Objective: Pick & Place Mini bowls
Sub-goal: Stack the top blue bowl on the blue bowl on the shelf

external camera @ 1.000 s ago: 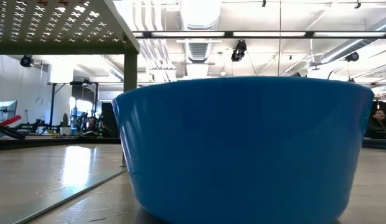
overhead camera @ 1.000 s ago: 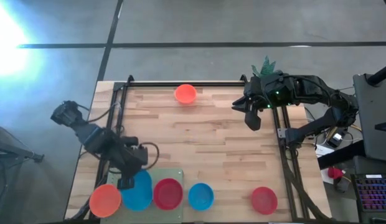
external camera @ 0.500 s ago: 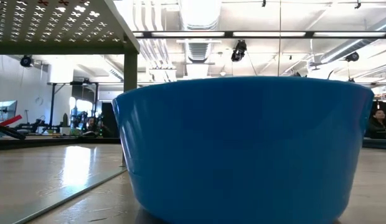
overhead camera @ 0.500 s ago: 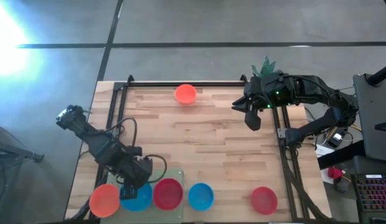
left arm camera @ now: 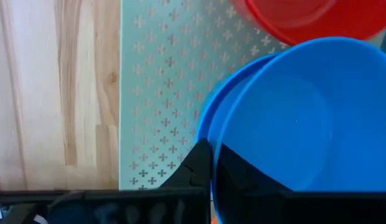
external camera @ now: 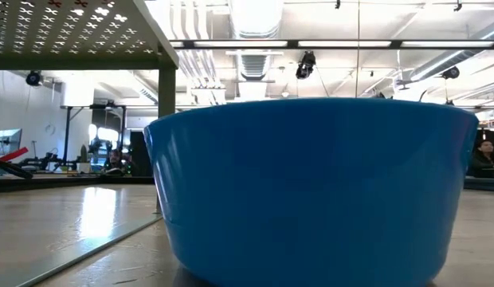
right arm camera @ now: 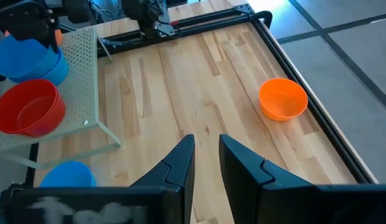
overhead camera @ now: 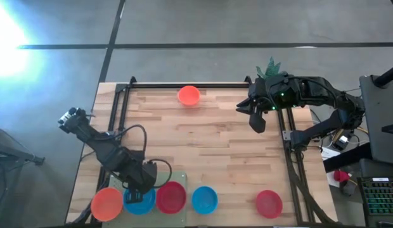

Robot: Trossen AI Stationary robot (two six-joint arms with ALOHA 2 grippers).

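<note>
My left gripper (overhead camera: 141, 189) is over the near left of the table, shut on a blue mini bowl (left arm camera: 305, 124). This bowl sits tilted in a second blue bowl (left arm camera: 207, 121) on a pale perforated rack (left arm camera: 162, 93). A red bowl (overhead camera: 172, 196) stands on the rack beside them. An orange bowl (overhead camera: 108, 202), another blue bowl (overhead camera: 204, 199) and a red bowl (overhead camera: 269, 203) rest along the near edge. Another orange bowl (overhead camera: 189, 95) sits at the far edge. My right gripper (overhead camera: 257, 120) hangs open at the far right, touching nothing. My left gripper holds the upper blue bowl by its rim (left arm camera: 213, 146), one finger (left arm camera: 243, 177) inside the bowl and the other (left arm camera: 194, 169) outside. The fingers come steeply from above. The bowl lies tilted inside the lower blue bowl, not lifted clear.
A dark metal frame (overhead camera: 123, 114) runs along the table's left, far and right sides. A green plant (overhead camera: 271, 65) stands at the far right corner, behind my right arm. Bare wood (overhead camera: 203, 145) fills the middle of the table.
My left gripper has gone down and toward the table's near edge with the blue bowl, and has set it into the blue bowl on the rack. My right arm has kept still.
</note>
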